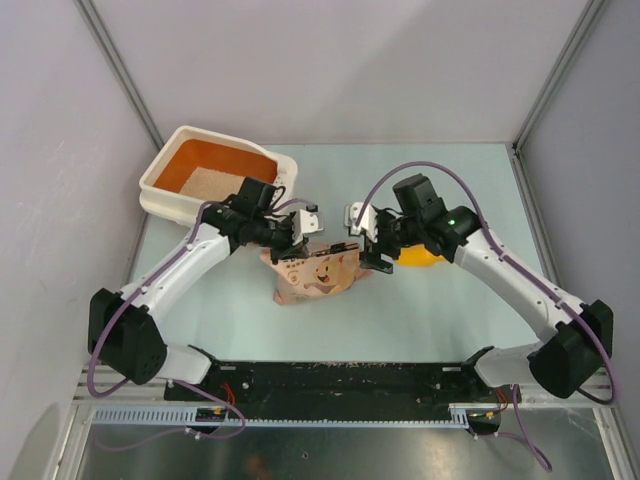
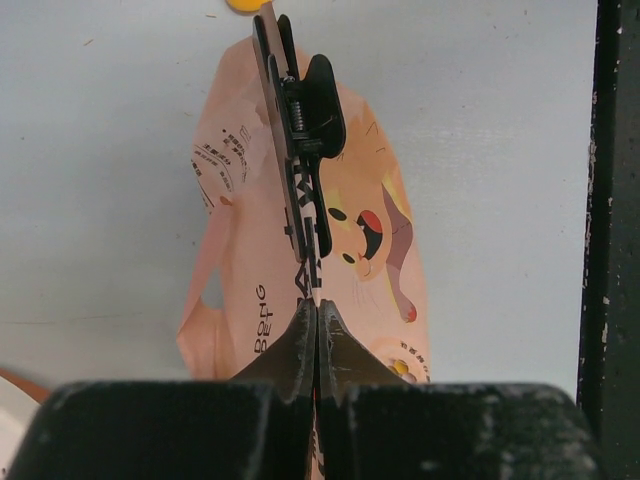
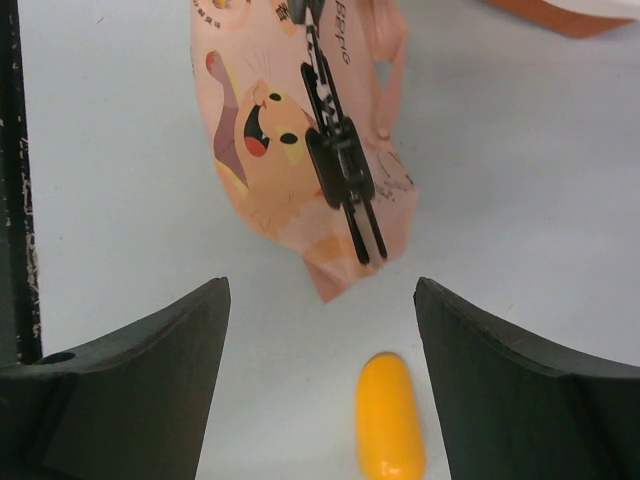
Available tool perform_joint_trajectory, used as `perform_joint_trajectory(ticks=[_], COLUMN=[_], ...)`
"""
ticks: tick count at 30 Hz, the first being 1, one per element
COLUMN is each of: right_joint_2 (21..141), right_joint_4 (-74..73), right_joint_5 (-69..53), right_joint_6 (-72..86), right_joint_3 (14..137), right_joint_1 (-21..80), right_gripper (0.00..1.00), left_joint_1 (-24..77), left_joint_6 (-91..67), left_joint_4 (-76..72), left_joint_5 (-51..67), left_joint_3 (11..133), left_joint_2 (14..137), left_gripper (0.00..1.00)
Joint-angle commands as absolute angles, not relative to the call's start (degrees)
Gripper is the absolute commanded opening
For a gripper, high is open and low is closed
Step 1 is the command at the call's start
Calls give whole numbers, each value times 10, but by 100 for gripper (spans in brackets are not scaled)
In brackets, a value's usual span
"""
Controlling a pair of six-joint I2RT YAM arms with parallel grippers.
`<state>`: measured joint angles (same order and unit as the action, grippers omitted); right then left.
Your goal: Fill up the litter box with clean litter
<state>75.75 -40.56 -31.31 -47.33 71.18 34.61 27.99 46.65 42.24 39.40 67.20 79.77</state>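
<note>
Pink printed film, thin and floppy: the pink bag (image 1: 315,275) stands upright near the middle of the desk (image 1: 450,320), closest to its near edge of all the loose things. A black clip (image 3: 340,165) holds its folded top shut. The left claw (image 2: 317,322) is pinched tight on that folded edge just beside the clip. The right claw (image 3: 320,300) hangs with its jaws wide apart, holding nothing, facing the clip's other end. Under it lies a rounded yellow-orange piece (image 3: 392,425), probably a scoop handle, though too little shows to be sure.

At the far left corner sits the litter box (image 1: 160,200), stiff plastic that should stay put. The clean litter (image 1: 215,182) covers only part of its orange floor. I judge the rest is in the bag, where loose granules will slump and shift the weight. The sensible holds are the folded top and the clip's levers, not the slack sides.
</note>
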Motion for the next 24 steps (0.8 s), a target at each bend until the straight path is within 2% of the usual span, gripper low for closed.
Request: perform_joint_trajectory(ticks=[1,2,3,4,7,11,15,18,20,21,22,24], right_joint_2=[782,786,789,791,790,783,772,769,766,763,760,752], right_joint_4=[-353,-340,-334,-330,-320,-316,-305,-297,-288,-285,-284,-288], right_joint_5=[-299,-301,-301,-301,-302,-309,-316,-323,-317,-313,-302,-294], right_joint_6=[-509,-502,-498,-491,-473,-442,-399,-361,-338,-331,-326,-317], right_joint_3=[729,729,729,729,729,729,728,729,729,729,729,729], right_joint_1=[370,370,370,371,365,340,304,268,255,242,238,224], right_gripper=[79,79,79,79,79,79,79,79,79,79,79,78], left_joint_1=[277,276,274,267,237,193,144,129,124,122,120,120], left_joint_6=[482,480,461,443,367,295,194,189,185,180,182,199], left_joint_4=[406,406,403,403,397,388,371,368,368,369,369,368], left_joint_5=[438,430,423,409,411,386,294,187,145,112,99,66], left_joint_3=[691,690,693,700,750,830,909,956,991,1002,1012,1029], left_joint_2=[771,769,768,771,785,812,896,953,1011,1029,1058,1078], left_gripper=[0,1,6,22,48,59,60,55,46,40,28,19])
